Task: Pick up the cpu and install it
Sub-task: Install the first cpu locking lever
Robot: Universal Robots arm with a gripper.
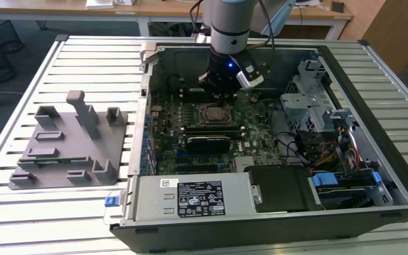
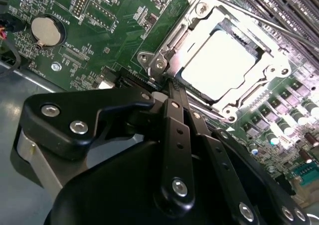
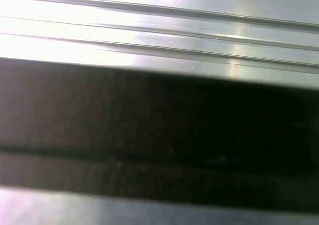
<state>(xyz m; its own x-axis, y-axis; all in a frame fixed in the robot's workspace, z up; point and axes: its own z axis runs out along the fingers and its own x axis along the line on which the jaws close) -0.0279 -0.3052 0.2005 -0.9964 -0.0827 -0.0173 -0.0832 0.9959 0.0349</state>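
Note:
The cpu [image 2: 219, 68] lies flat in the motherboard's socket, its shiny silver top framed by the metal socket bracket [image 2: 276, 60]. In the exterior view the socket [image 1: 214, 113] sits mid-board inside the open computer case. My gripper [image 2: 172, 87] is just beside the socket's near edge, its thin black fingers [image 2: 175, 116] drawn together with nothing between them. Their tips rest at the bracket's rim, next to the cpu but not on it. Seen from the exterior view, the gripper [image 1: 222, 99] hangs straight down just behind the socket.
A grey plastic fixture block [image 1: 66, 143] stands on the slatted table on the exterior view's left. Case walls [image 1: 146, 106] enclose the board. A power supply [image 1: 189, 197] is in front, and drive cages and cables [image 1: 324, 122] are on the exterior view's right. A coin battery [image 2: 47, 30] sits on the board.

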